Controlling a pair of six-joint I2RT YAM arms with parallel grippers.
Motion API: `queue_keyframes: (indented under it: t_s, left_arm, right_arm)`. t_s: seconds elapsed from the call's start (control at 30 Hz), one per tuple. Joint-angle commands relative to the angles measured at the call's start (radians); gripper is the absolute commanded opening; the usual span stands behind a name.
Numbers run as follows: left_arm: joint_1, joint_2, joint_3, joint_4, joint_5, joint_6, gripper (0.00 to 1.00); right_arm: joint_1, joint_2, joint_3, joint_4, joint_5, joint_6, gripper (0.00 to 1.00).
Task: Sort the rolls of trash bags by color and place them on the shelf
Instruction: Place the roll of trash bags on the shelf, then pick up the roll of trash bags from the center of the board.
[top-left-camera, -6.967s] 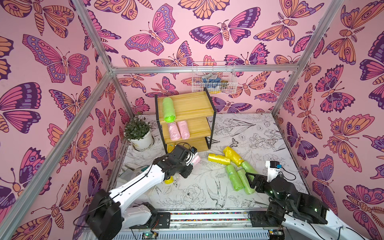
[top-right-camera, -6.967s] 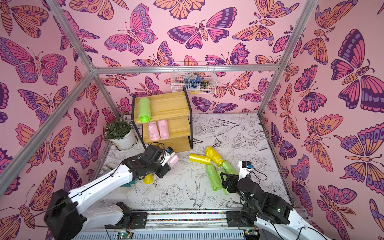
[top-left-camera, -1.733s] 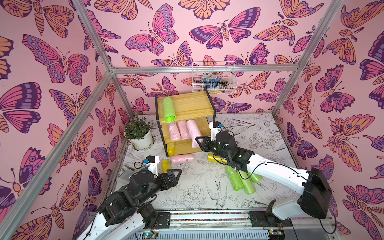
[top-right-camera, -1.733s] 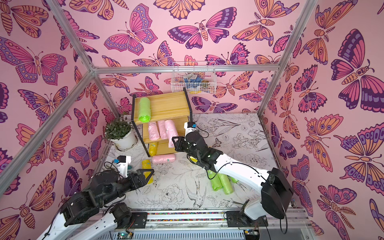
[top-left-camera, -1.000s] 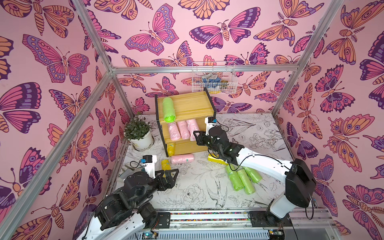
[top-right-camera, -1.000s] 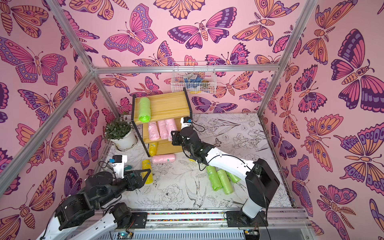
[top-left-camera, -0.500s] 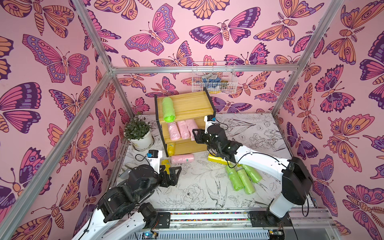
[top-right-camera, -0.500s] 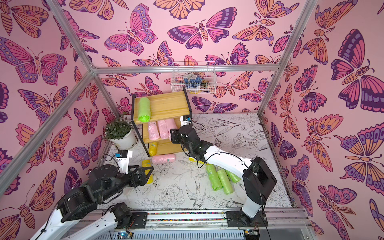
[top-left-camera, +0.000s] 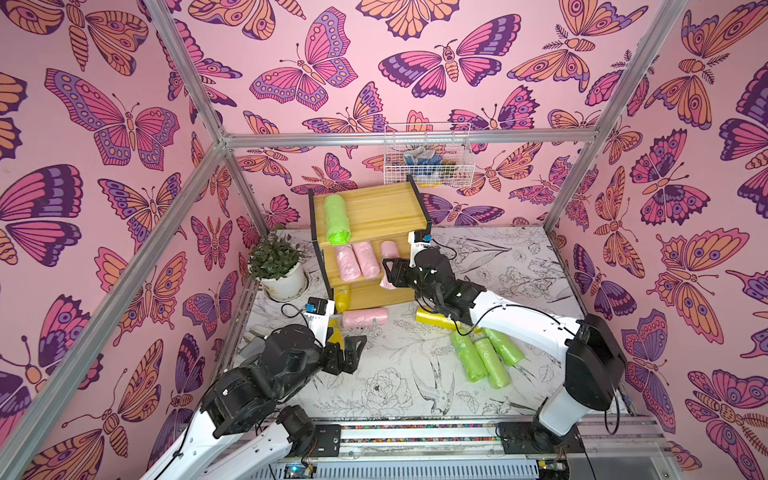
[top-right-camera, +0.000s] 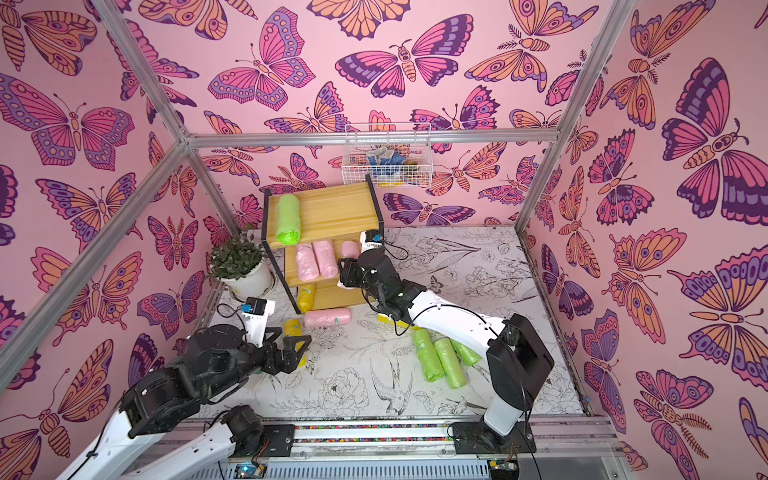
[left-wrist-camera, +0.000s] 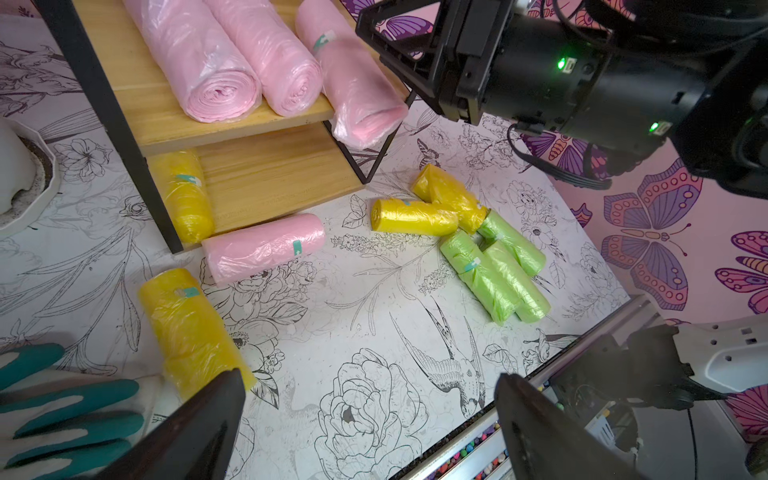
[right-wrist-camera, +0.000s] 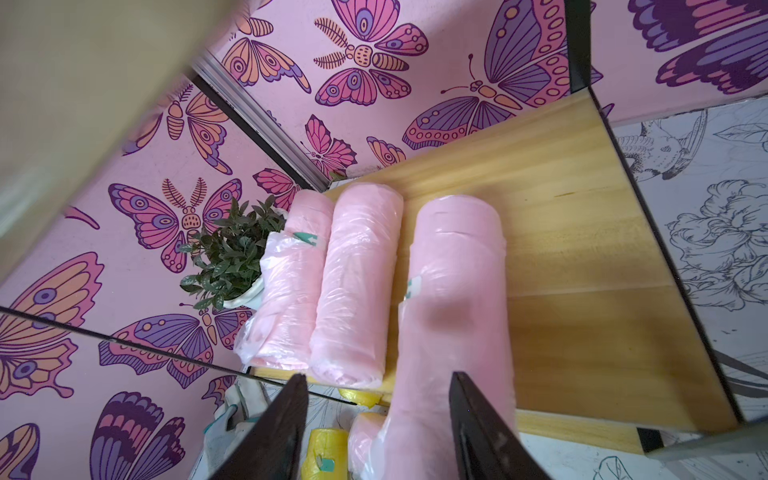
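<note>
Butterfly-papered booth: right gripper (right-wrist-camera: 378, 377), jaws apart, straddles third pink roll (right-wrist-camera: 453, 270) overhanging shelf's (top-left-camera: 374, 205) mid tier; left gripper (left-wrist-camera: 370, 376), wide open, hovers nr yellow roll (left-wrist-camera: 187, 324) on printed floor (left-wrist-camera: 374, 332).

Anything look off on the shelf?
Yes: the third pink roll on the middle tier juts well past the front edge and could slip off. The right hand is open at its end.
</note>
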Motion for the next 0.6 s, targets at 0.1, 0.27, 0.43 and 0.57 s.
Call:
queue_keyframes:
  t_s: [0.1, 0.27, 0.43, 0.57]
  left_arm:
    - [-0.001, 0.049, 0.034, -0.023, 0.012, 0.119, 0.99]
    - [0.002, 0.164, 0.052, -0.054, 0.071, 0.243, 0.99]
    - [0.014, 0.343, 0.104, -0.107, 0.127, 0.365, 0.99]
    - [0.093, 0.451, 0.166, -0.123, 0.237, 0.433, 0.96]
  right_arm:
    - [-0.015, -0.13, -0.005, -0.037, -0.032, -0.014, 0.58]
    - [-0.012, -0.249, -0.074, -0.087, -0.041, -0.006, 0.58]
    - [-0.011, -0.424, -0.184, -0.152, -0.01, -0.011, 0.59]
    - [-0.01, -0.605, -0.29, -0.241, 0.045, -0.023, 0.59]
